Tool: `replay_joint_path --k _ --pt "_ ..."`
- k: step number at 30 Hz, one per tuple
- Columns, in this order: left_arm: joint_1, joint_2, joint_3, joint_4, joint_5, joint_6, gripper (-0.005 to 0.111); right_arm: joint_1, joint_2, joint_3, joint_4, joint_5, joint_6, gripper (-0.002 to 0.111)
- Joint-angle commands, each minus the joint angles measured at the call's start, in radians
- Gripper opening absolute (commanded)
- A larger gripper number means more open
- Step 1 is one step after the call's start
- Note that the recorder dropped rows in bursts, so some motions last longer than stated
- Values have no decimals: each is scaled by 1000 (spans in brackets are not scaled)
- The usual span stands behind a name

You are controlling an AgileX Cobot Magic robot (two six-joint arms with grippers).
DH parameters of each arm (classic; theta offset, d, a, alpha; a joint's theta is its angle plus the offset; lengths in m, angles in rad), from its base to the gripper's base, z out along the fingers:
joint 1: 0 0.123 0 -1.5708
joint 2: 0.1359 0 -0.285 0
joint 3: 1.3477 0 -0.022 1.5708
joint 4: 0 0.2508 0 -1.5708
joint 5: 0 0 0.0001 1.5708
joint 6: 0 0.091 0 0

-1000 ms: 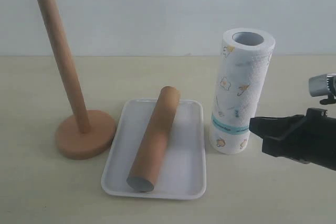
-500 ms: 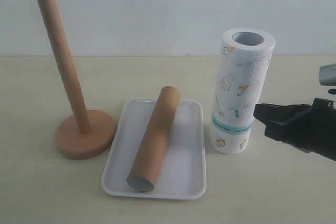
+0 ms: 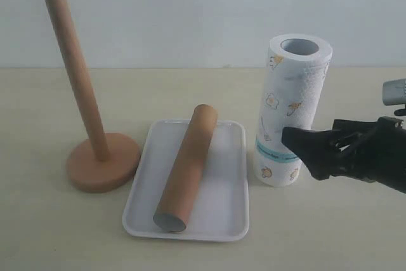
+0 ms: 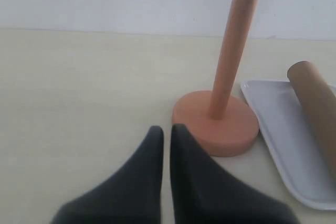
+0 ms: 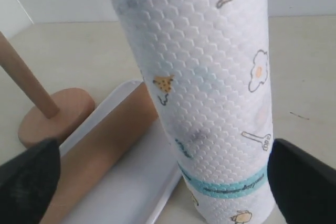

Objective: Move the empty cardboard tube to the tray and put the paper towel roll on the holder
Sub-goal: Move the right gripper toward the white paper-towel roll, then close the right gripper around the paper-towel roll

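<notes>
The paper towel roll [image 3: 293, 93] stands upright on the table, right of the tray [image 3: 225, 211]. My right gripper [image 3: 309, 132] is open and straddles the roll's lower half, one dark finger [image 3: 301, 145] crossing in front of it. In the right wrist view the roll [image 5: 205, 77] fills the space between the wide-spread fingers [image 5: 29, 179]. The empty cardboard tube [image 3: 187, 166] lies lengthwise in the tray. The wooden holder [image 3: 79, 80] stands bare at the left. My left gripper [image 4: 167, 129] is shut on nothing, well above the table in front of the holder.
The tray's near rim [image 5: 121, 93] lies close beside the roll's foot. In the left wrist view the tray [image 4: 278, 129] and the tube's end [image 4: 312, 90] sit just past the holder. A pale wall runs behind the table.
My right gripper has moved left to the roll and spread its fingers, so one finger now crosses the roll's front. Roll, tube, tray and holder have not moved.
</notes>
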Motion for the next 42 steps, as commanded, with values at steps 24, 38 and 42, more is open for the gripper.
replay_joint_path --k 24,38,42 --pt "-5 -4 4 0 -2 -7 5 44 2 -68 144 -90 -294 105" --pt "-5 -4 4 0 -2 -7 5 44 2 -101 189 -37 -286 105" --pt "-5 -4 4 0 -2 -7 5 44 2 -101 191 -39 -286 105"
